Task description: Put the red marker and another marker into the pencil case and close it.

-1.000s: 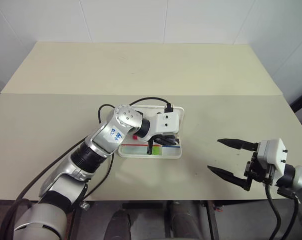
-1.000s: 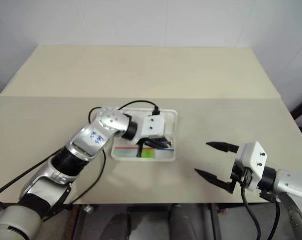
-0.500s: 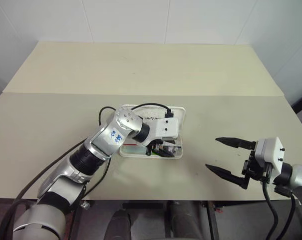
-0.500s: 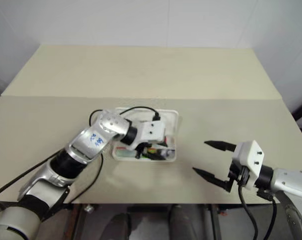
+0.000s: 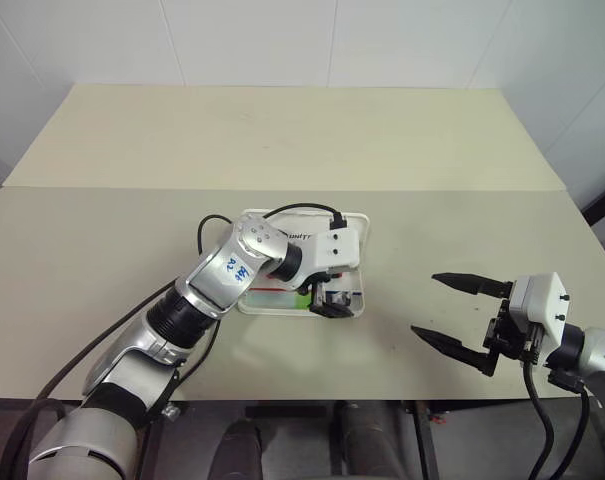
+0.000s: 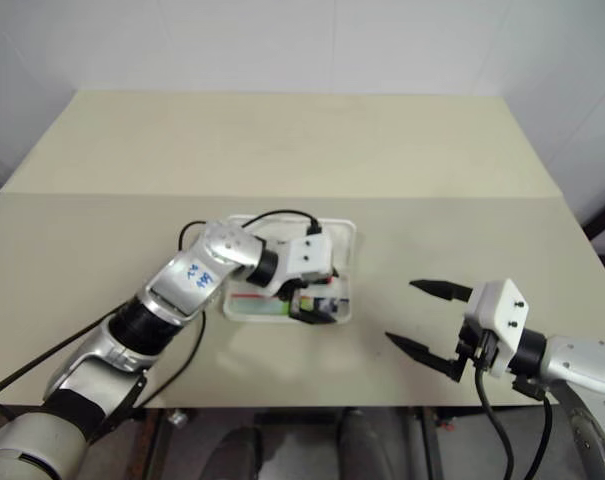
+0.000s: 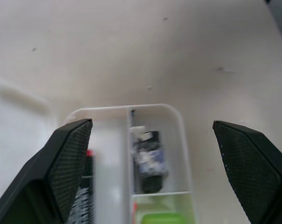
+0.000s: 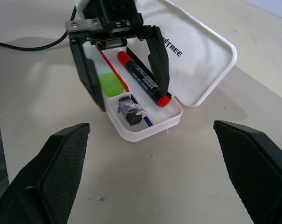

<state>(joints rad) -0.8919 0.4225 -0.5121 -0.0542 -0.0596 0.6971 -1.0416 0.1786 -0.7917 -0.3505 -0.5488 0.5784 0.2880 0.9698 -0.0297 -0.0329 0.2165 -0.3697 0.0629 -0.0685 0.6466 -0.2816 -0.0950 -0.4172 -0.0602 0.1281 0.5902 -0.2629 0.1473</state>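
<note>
The white pencil case (image 8: 145, 133) lies open on the table, its lid (image 8: 196, 60) folded back. Inside it the red marker (image 8: 143, 83) lies along the far side. A light-green block (image 8: 111, 85) lies beside it, and a small grey clip-like object (image 8: 129, 112) sits in the end compartment. My left gripper (image 5: 327, 303) hangs open just over the case, its fingers (image 8: 87, 79) straddling the marker and the block and holding nothing. In the left wrist view the case rim (image 7: 131, 108) runs between the spread fingertips. My right gripper (image 5: 424, 304) is open and empty, well to the right of the case.
The beige table (image 5: 282, 140) stretches wide behind and to both sides of the case. A black cable (image 5: 302, 210) loops from my left wrist over the lid. Beyond the table's back edge stands a white wall (image 5: 332, 40).
My left gripper has gone from nearly shut to wide open over the case, staying in place. The red marker now lies free inside. The right arm has not moved.
</note>
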